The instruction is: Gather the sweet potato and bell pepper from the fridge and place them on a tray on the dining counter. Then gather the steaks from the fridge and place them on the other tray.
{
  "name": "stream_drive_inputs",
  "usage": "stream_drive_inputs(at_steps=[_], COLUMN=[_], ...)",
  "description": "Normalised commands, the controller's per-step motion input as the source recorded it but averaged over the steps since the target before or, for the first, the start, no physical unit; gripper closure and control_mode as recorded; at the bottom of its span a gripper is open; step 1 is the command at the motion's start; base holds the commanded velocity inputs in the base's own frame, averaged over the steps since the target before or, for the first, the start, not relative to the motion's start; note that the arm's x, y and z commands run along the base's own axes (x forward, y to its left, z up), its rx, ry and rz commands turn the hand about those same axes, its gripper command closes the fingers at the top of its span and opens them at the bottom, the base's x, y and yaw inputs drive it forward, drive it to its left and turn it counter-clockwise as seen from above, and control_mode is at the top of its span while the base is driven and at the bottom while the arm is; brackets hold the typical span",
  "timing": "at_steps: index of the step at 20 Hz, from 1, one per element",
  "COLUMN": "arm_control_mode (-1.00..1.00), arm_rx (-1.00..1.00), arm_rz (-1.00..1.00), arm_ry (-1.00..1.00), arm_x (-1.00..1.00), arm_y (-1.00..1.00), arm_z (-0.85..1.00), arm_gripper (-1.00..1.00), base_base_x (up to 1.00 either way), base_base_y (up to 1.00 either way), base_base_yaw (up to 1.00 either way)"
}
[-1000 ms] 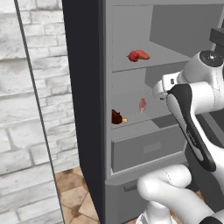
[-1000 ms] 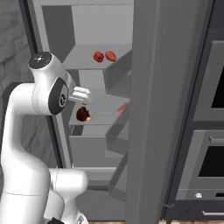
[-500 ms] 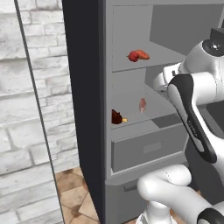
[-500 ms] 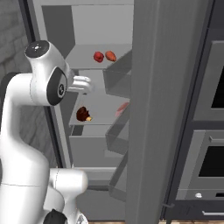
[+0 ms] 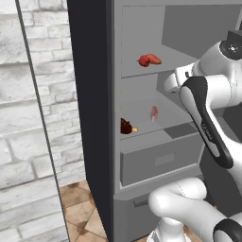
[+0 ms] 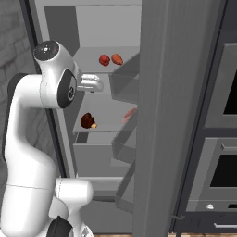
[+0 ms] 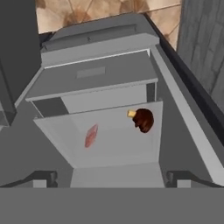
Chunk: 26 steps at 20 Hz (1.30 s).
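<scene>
left base view: fridge (image 5: 94, 118) stands open, grey shelves and a drawer (image 5: 158, 160) inside; bell pepper (image 5: 143, 61) sits on the upper shelf, with the orange sweet potato (image 5: 154, 59) just to its right; lower shelf has a pinkish steak (image 5: 154, 114) standing on edge and a dark brown lump with a yellow tip (image 5: 126, 126) near the front left; the arm's white hand pokes into the fridge just under the upper shelf, so the pepper is up and to the left of it; the fingers themselves are tucked behind the arm here, can't make them out

right base view: same fridge from the other side; pepper (image 6: 104, 60) and sweet potato (image 6: 117, 59) side by side on the top shelf, not quite touching; tool (image 6: 96, 86) reaches in just below that shelf, pepper above it and a bit further in; dark brown lump (image 6: 88, 121) on the shelf below, under the tool; steak (image 6: 129, 114) partly cut off by the open door (image 6: 176, 115), which hides the right part of the interior; door bins look see-through, contents hard to tell

hand view: looking down into the fridge; tool (image 7: 112, 178) has its two dark tips wide apart at the bottom edge, nothing between them; lower shelf (image 7: 109, 144) straight ahead with the steak (image 7: 91, 136) left of centre and the brown lump (image 7: 142, 119) to the right, well apart; closed drawer (image 7: 94, 78) beyond that; tiled floor (image 7: 105, 11) at the top
</scene>
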Motion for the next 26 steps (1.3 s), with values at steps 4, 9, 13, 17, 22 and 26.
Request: stream_drive_inputs(at_steps=[4,9,13,17,22,26], arm_control_mode=[-1.0,-1.0,-1.0,-1.0,-1.0,-1.0], arm_rx=[0.0,0.0,0.0,0.0,0.0,0.0], arm_rz=[-0.01,-0.06,0.0,0.0,0.01,0.01], arm_ry=[-0.1,-0.08,-0.11,-0.11,-0.06,-0.01], arm_x=[0.21,0.16,0.18,0.3,0.34,0.38], arm_y=[0.01,0.03,0.0,0.0,0.02,0.1], arm_z=[0.12,0.15,0.14,0.04,0.06,0.09], arm_gripper=[-1.0,-1.0,-1.0,-1.0,-1.0,-1.0], base_base_x=[0.0,0.0,0.0,0.0,0.0,0.0], base_base_y=[0.0,0.0,0.0,0.0,0.0,0.0], base_base_yaw=[0.0,0.0,0.0,0.0,0.0,0.0])
